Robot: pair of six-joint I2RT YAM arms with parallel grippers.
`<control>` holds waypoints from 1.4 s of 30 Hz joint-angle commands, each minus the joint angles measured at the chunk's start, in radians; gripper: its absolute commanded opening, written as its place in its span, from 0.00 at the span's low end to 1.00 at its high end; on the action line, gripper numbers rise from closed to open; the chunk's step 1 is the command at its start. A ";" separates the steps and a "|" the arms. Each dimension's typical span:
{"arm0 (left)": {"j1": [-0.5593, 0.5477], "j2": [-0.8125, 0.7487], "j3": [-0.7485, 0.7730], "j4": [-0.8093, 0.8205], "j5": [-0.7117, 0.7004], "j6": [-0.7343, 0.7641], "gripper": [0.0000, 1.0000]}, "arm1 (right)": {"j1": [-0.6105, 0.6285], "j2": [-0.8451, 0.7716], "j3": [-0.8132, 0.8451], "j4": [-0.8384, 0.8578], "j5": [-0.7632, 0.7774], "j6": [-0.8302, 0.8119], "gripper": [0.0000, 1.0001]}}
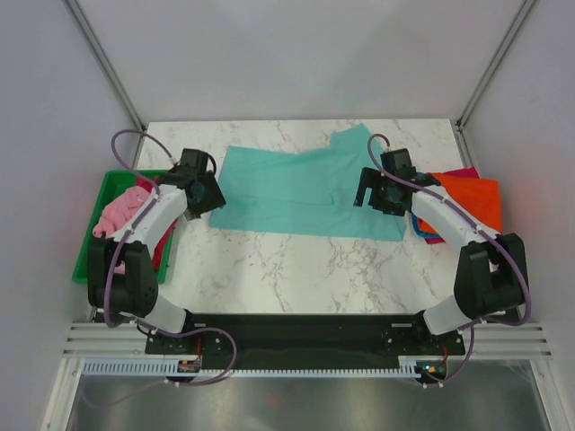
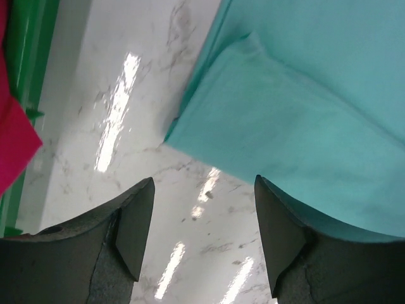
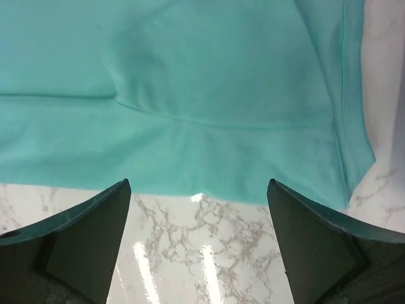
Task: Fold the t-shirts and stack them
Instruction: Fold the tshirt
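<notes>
A teal t-shirt (image 1: 305, 193) lies spread flat across the middle of the marble table, one part folded over along its near side. My left gripper (image 1: 208, 196) hovers at its left edge, open and empty. In the left wrist view the left gripper (image 2: 204, 215) frames bare marble, with the teal t-shirt's (image 2: 304, 126) folded corner just ahead. My right gripper (image 1: 371, 192) stands over the shirt's right part, also open. In the right wrist view the right gripper (image 3: 197, 215) is over marble beside the teal t-shirt's (image 3: 190, 95) hem.
A green tray (image 1: 90, 242) at the left table edge holds a pink shirt (image 1: 121, 211) and a red one (image 1: 164, 242). At the right edge lies an orange shirt (image 1: 472, 199) on top of magenta (image 1: 463, 172) and blue (image 1: 429, 235) cloth.
</notes>
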 commanded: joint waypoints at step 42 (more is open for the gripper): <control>0.033 0.011 -0.373 0.396 -0.063 -0.248 0.02 | -0.142 -0.068 -0.479 0.276 0.091 0.073 0.92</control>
